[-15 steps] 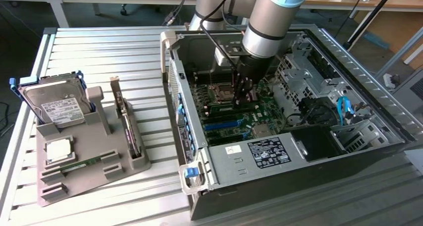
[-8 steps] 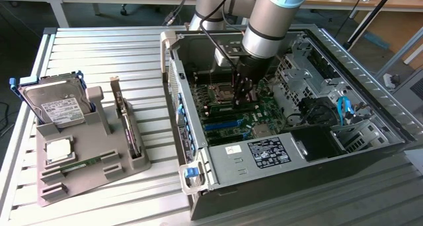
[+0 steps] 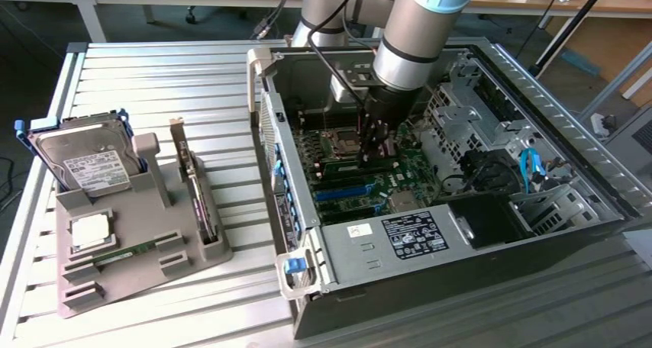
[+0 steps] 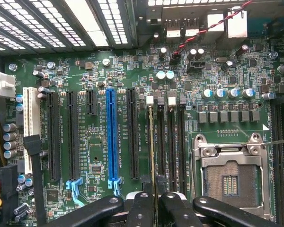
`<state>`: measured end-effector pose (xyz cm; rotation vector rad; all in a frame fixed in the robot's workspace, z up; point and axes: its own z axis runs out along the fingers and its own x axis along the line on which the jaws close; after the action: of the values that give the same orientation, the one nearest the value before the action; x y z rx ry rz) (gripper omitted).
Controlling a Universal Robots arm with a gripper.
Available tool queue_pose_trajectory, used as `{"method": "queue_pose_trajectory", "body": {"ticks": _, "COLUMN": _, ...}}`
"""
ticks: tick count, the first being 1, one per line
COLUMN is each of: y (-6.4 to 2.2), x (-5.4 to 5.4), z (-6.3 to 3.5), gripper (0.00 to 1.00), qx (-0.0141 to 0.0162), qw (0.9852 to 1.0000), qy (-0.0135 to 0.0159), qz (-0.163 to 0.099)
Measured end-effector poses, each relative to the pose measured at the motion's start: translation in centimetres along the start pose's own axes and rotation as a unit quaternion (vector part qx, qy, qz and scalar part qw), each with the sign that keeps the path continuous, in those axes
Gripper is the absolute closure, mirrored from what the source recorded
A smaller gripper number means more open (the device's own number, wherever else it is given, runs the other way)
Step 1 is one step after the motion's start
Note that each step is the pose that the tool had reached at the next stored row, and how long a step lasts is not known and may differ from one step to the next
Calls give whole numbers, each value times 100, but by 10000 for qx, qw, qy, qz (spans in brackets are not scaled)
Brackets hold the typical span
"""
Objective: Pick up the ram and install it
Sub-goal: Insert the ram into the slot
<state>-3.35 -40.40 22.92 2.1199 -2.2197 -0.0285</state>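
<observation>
In the wrist view the ram [image 4: 152, 142] appears edge-on as a thin strip lying along the memory slot nearest the black expansion slots. My gripper [image 4: 155, 202] is shut on it, with the black fingers [image 4: 141, 210] pressed on either side of its near end. Whether the stick is seated or just above the slot, I cannot tell. In the exterior view my gripper [image 3: 375, 143] reaches down into the open computer case [image 3: 305, 233], over the green motherboard [image 3: 408, 176], and the ram [image 3: 356, 165] lies beside the processor socket. Another green ram stick [image 3: 127, 252] lies in the grey holder [image 3: 194, 260].
The grey holder also carries a hard drive [image 3: 87, 165], a silver processor chip [image 3: 90, 230] and an upright dark expansion card [image 3: 194, 188]. Inside the case are the open processor socket [image 4: 229, 177], a blue slot [image 4: 111, 135], the power supply [image 3: 413, 237] and blue cables [image 3: 530, 169].
</observation>
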Motion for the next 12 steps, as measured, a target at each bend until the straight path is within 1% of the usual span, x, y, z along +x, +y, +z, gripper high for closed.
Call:
{"method": "queue_pose_trajectory", "body": {"ticks": 4, "y": 0, "x": 0, "z": 0, "gripper": 87, "qx": -3, "qw": 10000, "qy": -5, "qz": 86}}
{"method": "queue_pose_trajectory", "body": {"ticks": 12, "y": 1, "x": 0, "z": -18, "gripper": 87, "qx": -3, "qw": 10000, "qy": -7, "qz": 86}}
